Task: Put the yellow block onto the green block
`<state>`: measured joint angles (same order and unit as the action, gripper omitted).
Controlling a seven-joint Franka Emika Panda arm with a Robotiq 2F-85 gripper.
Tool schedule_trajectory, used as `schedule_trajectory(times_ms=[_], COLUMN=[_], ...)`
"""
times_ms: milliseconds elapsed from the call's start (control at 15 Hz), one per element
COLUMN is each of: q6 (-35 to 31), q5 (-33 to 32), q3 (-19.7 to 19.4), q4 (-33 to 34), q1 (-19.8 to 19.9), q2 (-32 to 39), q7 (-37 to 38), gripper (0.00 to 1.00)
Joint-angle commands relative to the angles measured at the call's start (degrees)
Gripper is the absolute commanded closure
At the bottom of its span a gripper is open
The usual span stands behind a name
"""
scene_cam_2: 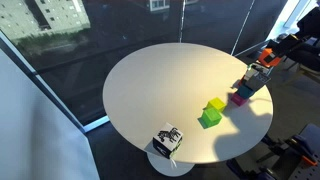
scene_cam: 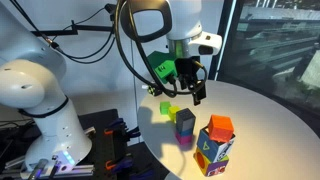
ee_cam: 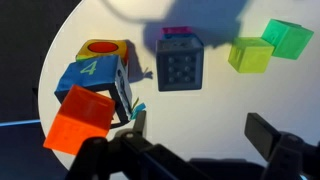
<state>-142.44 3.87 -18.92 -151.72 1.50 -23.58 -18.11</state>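
- The gripper (ee_cam: 195, 145) hangs over the desk (scene_cam_2: 140, 80), fingers apart, holding nothing.
- The yellow block (ee_cam: 248, 55) sits on the desk just beside the green block (ee_cam: 288, 37), right of the grey cube (ee_cam: 180, 62) in the wrist view.

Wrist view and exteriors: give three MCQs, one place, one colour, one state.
1. The yellow block sits, relative to the green block: A on top; B beside it on the table; C under it.
2. The block atop the blue numbered cube is: A orange; B grey; C white.
3. The gripper is: A open, empty; B shut on the yellow block; C shut on the green block.
B: both rest side by side on the table. A: the orange block tops it. A: fingers spread, nothing between.
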Motion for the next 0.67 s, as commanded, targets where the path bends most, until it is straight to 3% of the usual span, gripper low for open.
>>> schedule_trajectory(times_ms=[0,600], q6=[0.2,0.4], q5=[0.9,0.5], q3=[1.4,4.2], q4=[0.1,0.6], q1=[1.4,0.9], q2=[0.1,0.9], q7=[-0.6,0.4], gripper=[0.00,0.00])
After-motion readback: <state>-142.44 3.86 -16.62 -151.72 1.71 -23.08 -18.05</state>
